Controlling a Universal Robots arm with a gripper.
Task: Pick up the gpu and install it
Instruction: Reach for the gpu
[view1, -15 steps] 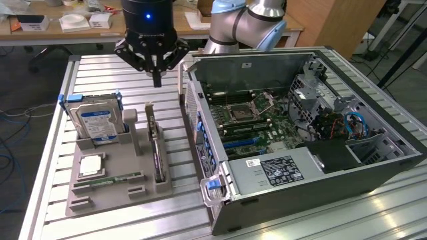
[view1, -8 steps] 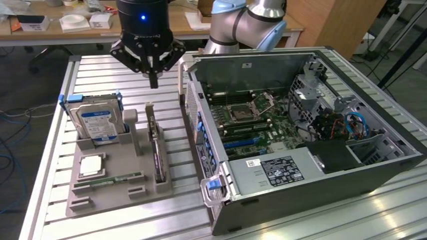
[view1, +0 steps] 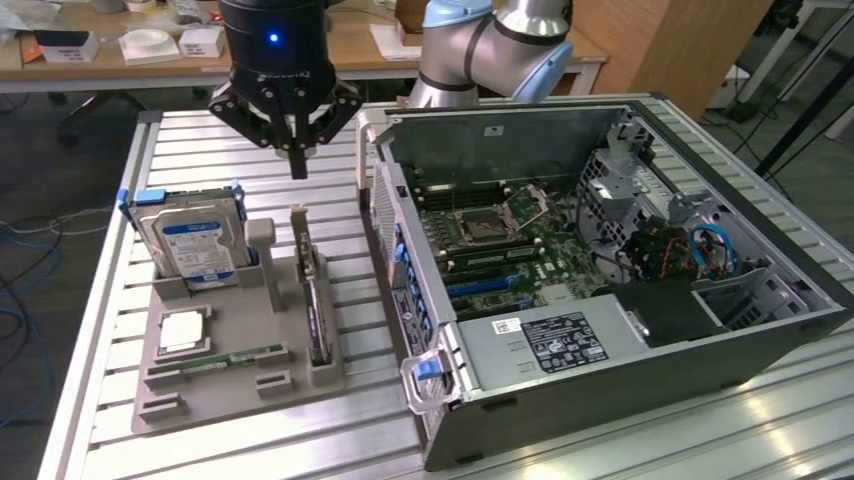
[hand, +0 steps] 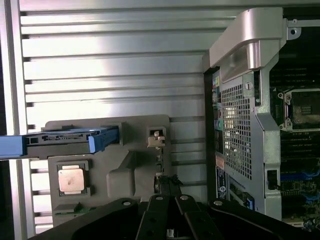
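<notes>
The gpu (view1: 315, 300) stands on its long edge in a slot of the grey holder (view1: 234, 385), a thin dark card with its silver bracket (view1: 302, 228) at the far end. My gripper (view1: 298, 165) hangs above the bracket end, well clear of it, fingers pointing down, shut and with nothing between them. In the wrist view the gpu (hand: 157, 139) appears edge-on, running under the gripper (hand: 167, 220). The open computer case (view1: 627, 330) lies to the exterior view's right, its motherboard (view1: 514, 250) exposed.
The holder also carries a hard drive (view1: 198, 245) with a blue-white label, a CPU (view1: 183, 333) and a green memory stick (view1: 220, 358). The case's perforated side wall (view1: 387, 215) rises close beside the holder. Desks with clutter stand behind the slatted table (view1: 107, 300).
</notes>
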